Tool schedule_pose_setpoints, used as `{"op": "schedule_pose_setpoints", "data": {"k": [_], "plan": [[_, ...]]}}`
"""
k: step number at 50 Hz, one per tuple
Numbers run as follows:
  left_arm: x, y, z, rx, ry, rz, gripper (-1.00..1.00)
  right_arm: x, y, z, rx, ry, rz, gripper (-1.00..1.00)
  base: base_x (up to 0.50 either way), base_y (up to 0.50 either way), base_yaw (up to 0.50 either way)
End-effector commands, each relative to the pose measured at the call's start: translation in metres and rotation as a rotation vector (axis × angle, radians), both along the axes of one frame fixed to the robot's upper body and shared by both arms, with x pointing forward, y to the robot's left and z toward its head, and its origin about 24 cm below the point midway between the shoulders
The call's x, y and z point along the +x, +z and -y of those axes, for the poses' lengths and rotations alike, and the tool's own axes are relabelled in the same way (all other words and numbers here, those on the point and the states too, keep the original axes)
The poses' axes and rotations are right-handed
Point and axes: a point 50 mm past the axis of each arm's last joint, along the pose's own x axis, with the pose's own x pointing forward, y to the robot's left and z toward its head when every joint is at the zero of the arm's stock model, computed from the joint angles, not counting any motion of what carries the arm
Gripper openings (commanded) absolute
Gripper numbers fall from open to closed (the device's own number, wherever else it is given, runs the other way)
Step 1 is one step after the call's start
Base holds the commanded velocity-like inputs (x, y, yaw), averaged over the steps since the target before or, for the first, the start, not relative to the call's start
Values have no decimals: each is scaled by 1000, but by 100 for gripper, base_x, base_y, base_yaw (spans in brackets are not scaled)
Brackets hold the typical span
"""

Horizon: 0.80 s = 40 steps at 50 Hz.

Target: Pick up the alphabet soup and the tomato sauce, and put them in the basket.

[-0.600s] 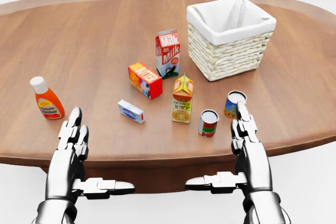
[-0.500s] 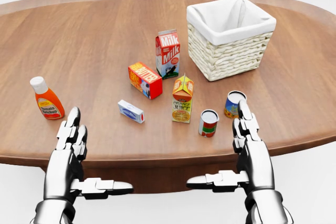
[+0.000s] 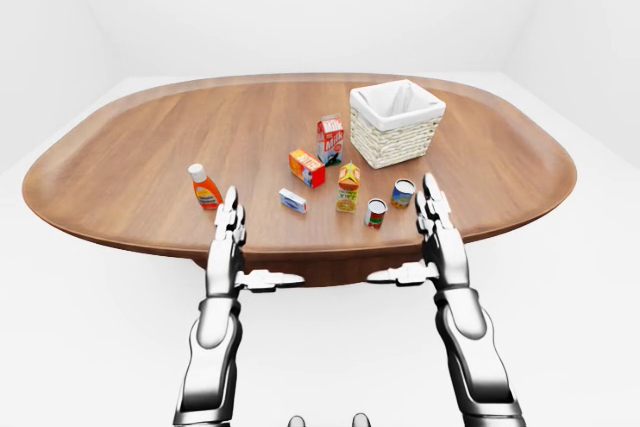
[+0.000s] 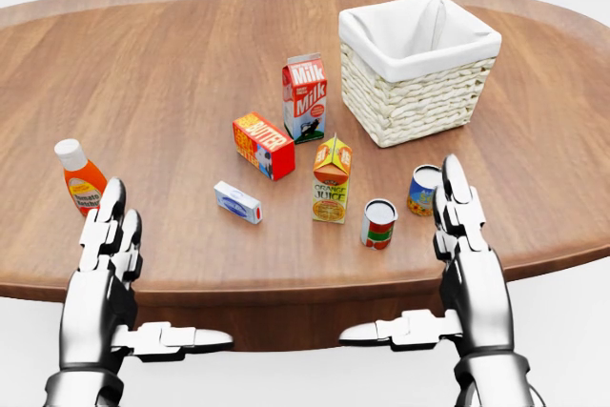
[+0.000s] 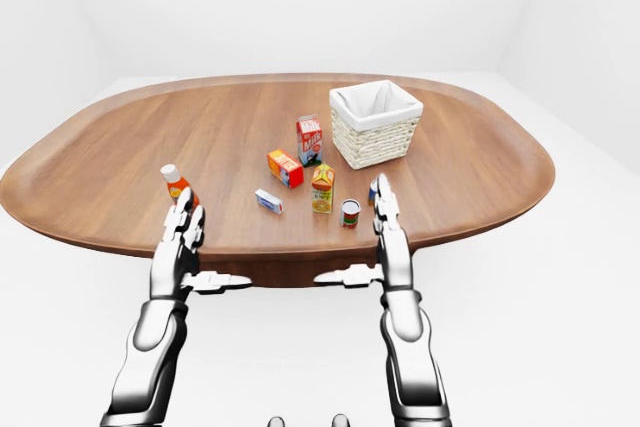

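Observation:
The alphabet soup (image 4: 423, 191), a blue-and-yellow can, stands upright on the wooden table right of centre in the head view. The tomato sauce (image 4: 378, 224), a red-and-green can, stands just left of it and lower. The white-lined wicker basket (image 4: 412, 107) is above them, holding nothing I can see. My right hand (image 4: 405, 256) is open, fingers pointing up and thumb out to the left; its fingertips (image 4: 454, 176) overlap the soup can's right edge. My left hand (image 4: 167, 269) is open at the lower left, far from both cans.
A ketchup bottle (image 4: 79, 178) stands at the left, partly behind my left fingers. A milk carton (image 4: 305, 97), a butter box (image 4: 263, 145), an orange juice carton (image 4: 331, 180) and a small white box (image 4: 237, 202) cluster mid-table. The table's edge (image 4: 286, 285) runs under both hands.
Both hands have spread apart. The left hand slid left and slightly up, now overlapping the ketchup bottle. The right hand shifted right and slightly up, beside the soup can. No object moved.

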Motion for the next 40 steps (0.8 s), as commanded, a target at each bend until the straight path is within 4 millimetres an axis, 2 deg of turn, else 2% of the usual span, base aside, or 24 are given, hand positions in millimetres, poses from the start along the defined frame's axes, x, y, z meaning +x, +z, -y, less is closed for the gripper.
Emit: {"op": "schedule_pose_setpoints", "data": {"k": [1,12,40], "plan": [[-9,9,-3,6,21,40,100,-17,24,-4,-72,-3,125,100,0,0,0],[-22,26,-8,-23,34,113,100,-38,37,-5,-157,-23,174,100,0,0,0],[-26,30,-7,-13,22,132,100,-41,38,-7,-158,-9,178,100,0,0,0]]}}
